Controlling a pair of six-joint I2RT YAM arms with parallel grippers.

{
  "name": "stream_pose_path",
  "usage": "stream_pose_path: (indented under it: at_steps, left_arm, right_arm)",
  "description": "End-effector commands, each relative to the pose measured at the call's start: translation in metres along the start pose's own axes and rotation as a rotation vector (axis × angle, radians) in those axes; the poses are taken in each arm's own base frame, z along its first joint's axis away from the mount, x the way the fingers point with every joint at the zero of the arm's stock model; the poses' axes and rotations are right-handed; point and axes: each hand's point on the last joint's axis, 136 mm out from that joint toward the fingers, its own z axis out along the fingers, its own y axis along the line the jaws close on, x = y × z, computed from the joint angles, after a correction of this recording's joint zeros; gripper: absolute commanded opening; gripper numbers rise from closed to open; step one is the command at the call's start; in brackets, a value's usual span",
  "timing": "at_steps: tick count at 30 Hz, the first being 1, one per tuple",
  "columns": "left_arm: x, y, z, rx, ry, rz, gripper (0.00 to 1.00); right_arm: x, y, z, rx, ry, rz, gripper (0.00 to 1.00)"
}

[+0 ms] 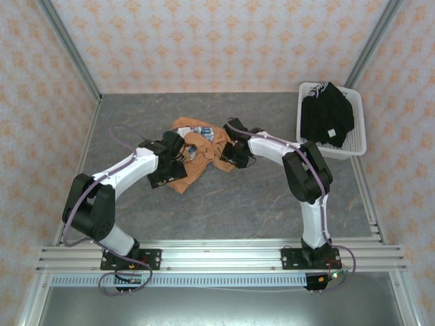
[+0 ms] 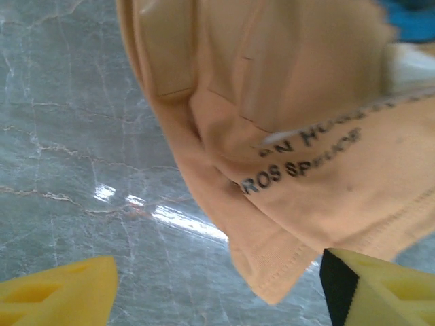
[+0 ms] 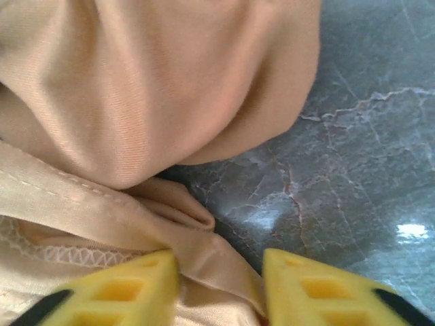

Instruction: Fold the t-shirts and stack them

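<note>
Orange tee [image 1: 195,170]: bunched in a heap at mid-tabletop [image 1: 238,210], between the two arms, print partly showing, not yet spread flat or folded. About to be pinched on the right side, at a fold of stitched hem between the closing right jaws, low against the stone surface; probably to be gripped there so that edge can be drawn outward. Approached on the other side by the left jaws, spread wide and holding nothing, with a corner of hem hanging between them, nearer one finger than the other, and bare tabletop beneath. Likely lined up that way to take a second hold, since pulling a crumpled shirt flat calls for two anchored points. Lettering on the cloth blurred in the left wrist view, so no reading it fully. Black tees [image 1: 326,117] piled in the white basket [image 1: 359,125] at the far right corner, well apart from the work, presumably waiting their turn. Judged early in the task: nothing folded, no stack begun.
</note>
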Motion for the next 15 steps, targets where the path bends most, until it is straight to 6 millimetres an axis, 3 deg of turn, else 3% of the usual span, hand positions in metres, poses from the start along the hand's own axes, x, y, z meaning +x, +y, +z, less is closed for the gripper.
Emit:
stream_pose_path:
  at_steps: [1,6,9,10,12,15]
  left_arm:
    - [-0.021,0.014,-0.011,0.037,-0.090,-0.109,0.77]
    - [-0.040,0.029,-0.045,0.117,-0.171,-0.194,0.77]
    - [-0.044,0.039,-0.055,0.138,-0.186,-0.244,0.76]
    - [-0.045,0.043,-0.058,0.135,-0.199,-0.253,0.76]
    - [-0.048,0.052,-0.066,0.123,-0.227,-0.272,0.75]
    - [-0.052,0.069,-0.071,0.092,-0.250,-0.311,0.75]
  right_arm:
    - [-0.019,-0.036,-0.025,0.134,-0.096,0.041,0.00]
    - [-0.070,-0.090,-0.065,0.200,-0.183,0.096,0.00]
    - [-0.091,-0.099,-0.090,0.258,-0.221,0.025,0.00]
    - [-0.094,-0.095,-0.098,0.270,-0.237,-0.010,0.10]
    - [-0.088,-0.076,-0.111,0.261,-0.252,-0.098,0.41]
    - [-0.053,-0.033,-0.115,0.240,-0.251,-0.284,0.60]
